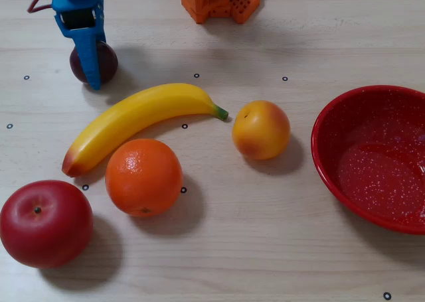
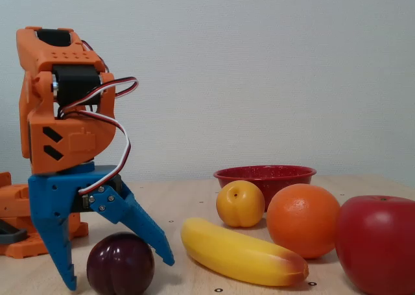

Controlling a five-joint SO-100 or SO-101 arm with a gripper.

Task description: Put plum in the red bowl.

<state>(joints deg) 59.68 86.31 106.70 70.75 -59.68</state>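
The plum (image 1: 109,59) is a small dark maroon fruit at the table's far left in the overhead view; in the fixed view the plum (image 2: 121,266) sits low at the left. My blue gripper (image 1: 89,63) hangs over it, open. In the fixed view the gripper (image 2: 118,271) straddles the plum with one fingertip (image 2: 68,282) down beside it and the other finger (image 2: 162,249) slanting off its far side. The speckled red bowl (image 1: 327,126) lies at the right edge, empty; in the fixed view the red bowl (image 2: 266,174) is behind the other fruit.
A banana (image 1: 139,116), an orange (image 1: 143,176) and a yellow-orange peach (image 1: 261,129) lie between the plum and the bowl; a red apple lies at the bottom left in the overhead view. The orange arm base (image 1: 219,3) stands at the top edge.
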